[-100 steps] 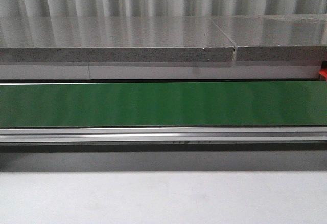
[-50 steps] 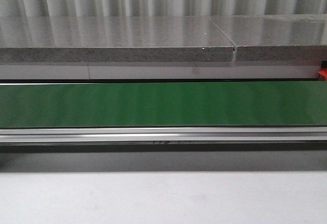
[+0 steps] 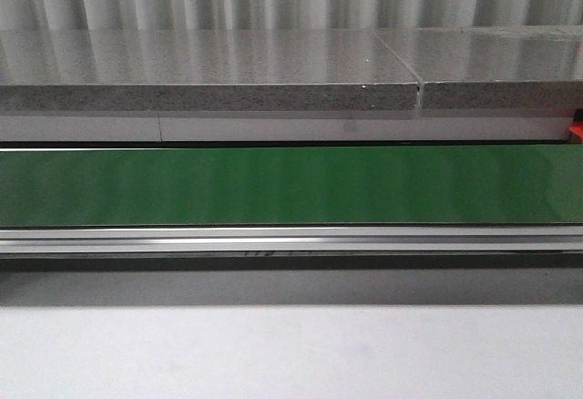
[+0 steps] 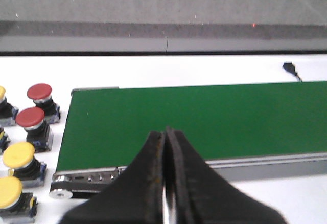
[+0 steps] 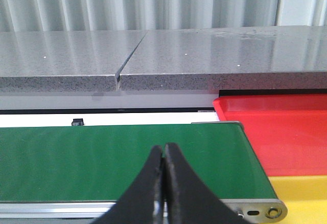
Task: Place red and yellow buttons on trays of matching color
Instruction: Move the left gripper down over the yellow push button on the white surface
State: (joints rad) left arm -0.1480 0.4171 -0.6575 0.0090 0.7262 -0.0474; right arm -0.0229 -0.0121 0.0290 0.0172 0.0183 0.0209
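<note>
Two red buttons [image 4: 39, 92] [image 4: 29, 116] and two yellow buttons [image 4: 18, 154] [image 4: 9, 192] stand on the white table beside one end of the green conveyor belt [image 4: 194, 119] in the left wrist view. My left gripper [image 4: 165, 131] is shut and empty, over the belt's near rail. In the right wrist view a red tray [image 5: 286, 132] and a yellow tray [image 5: 301, 196] lie past the belt's other end. My right gripper [image 5: 163, 146] is shut and empty above the belt [image 5: 122, 160]. The front view shows only the bare belt [image 3: 291, 185].
A grey stone ledge [image 3: 209, 76] runs behind the belt, with a corrugated wall beyond. A metal rail [image 3: 291, 240] edges the belt's near side. A black cable end [image 4: 292, 68] lies on the white table beyond the belt. A further yellow button [image 4: 2, 95] shows at the frame edge.
The belt is running: the dark print on its near rail has slid leftward across the front view. My left gripper has risen.
</note>
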